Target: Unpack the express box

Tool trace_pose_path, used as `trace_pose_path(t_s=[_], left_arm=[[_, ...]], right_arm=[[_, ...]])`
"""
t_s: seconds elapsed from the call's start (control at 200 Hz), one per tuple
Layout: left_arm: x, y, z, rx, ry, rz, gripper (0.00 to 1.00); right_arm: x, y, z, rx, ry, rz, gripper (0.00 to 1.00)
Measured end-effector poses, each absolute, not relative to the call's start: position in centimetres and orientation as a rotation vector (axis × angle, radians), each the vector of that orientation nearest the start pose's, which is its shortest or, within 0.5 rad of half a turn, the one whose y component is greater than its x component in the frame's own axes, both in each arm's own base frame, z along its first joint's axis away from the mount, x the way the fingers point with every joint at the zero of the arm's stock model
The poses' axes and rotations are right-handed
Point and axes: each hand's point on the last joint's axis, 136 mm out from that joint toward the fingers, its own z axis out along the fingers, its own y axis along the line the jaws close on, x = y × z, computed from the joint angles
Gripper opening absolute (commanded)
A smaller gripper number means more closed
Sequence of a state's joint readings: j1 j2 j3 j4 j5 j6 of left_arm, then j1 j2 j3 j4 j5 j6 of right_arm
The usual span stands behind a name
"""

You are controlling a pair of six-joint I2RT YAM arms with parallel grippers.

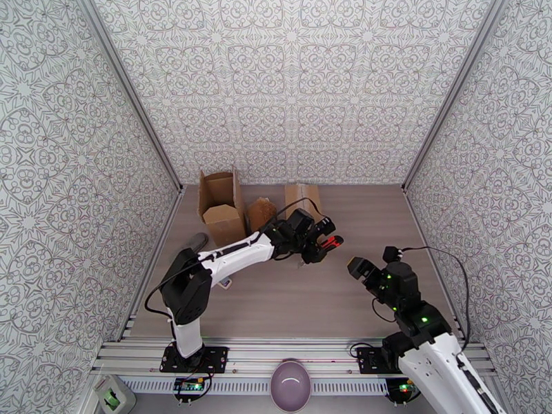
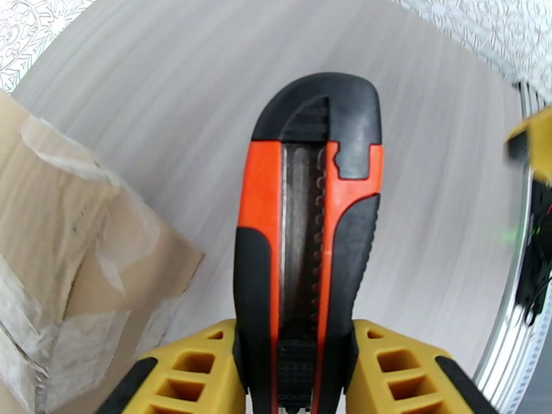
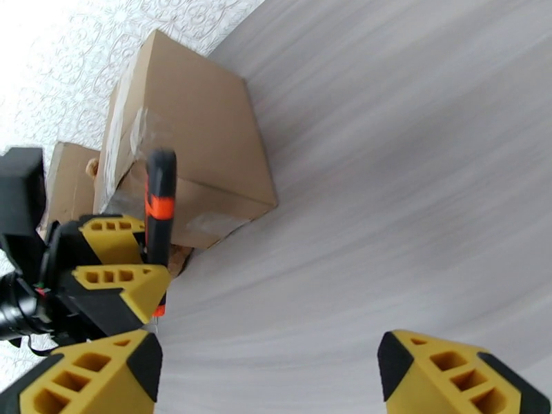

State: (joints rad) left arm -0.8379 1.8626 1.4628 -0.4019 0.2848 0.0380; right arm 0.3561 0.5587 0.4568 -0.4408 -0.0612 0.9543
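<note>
The left pincer (image 1: 319,244) clamps an orange box cutter (image 2: 307,222) just beside the taped express box (image 3: 193,146). The right pincer (image 3: 269,374) gapes empty, well apart from the box. Gripped at one end, the cutter may twist against the tape (image 2: 110,250) and skid.

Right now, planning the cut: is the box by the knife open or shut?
Shut: the box beside the knife shows flat faces, tape over edges.
</note>
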Motion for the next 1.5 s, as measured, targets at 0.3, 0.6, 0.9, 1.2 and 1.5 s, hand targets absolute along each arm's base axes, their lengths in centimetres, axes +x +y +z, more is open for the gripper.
trace_pose_path(t_s=[0.3, 0.6, 0.9, 1.2, 1.5], left_arm=[[30.7, -43.3, 19.1, 1.105, 2.101, -0.760, 0.36], [31.3, -43.6, 20.4, 1.074, 2.069, -0.718, 0.36], [30.0, -44.5, 20.4, 1.122, 2.045, -0.712, 0.36], [29.5, -44.7, 22.2, 1.122, 1.985, -0.724, 0.37], [29.9, -44.5, 22.2, 1.118, 1.979, -0.694, 0.61]], right_arm=[[27.4, 12.6, 17.8, 0.543, 2.055, 0.923, 0.79], [29.0, 12.8, 20.1, 0.523, 1.937, 0.950, 0.68], [30.6, 13.5, 21.7, 0.542, 1.840, 1.032, 0.53], [30.7, 13.9, 23.2, 0.542, 1.784, 1.106, 0.29], [30.6, 13.9, 23.5, 0.539, 1.773, 1.111, 0.15]])
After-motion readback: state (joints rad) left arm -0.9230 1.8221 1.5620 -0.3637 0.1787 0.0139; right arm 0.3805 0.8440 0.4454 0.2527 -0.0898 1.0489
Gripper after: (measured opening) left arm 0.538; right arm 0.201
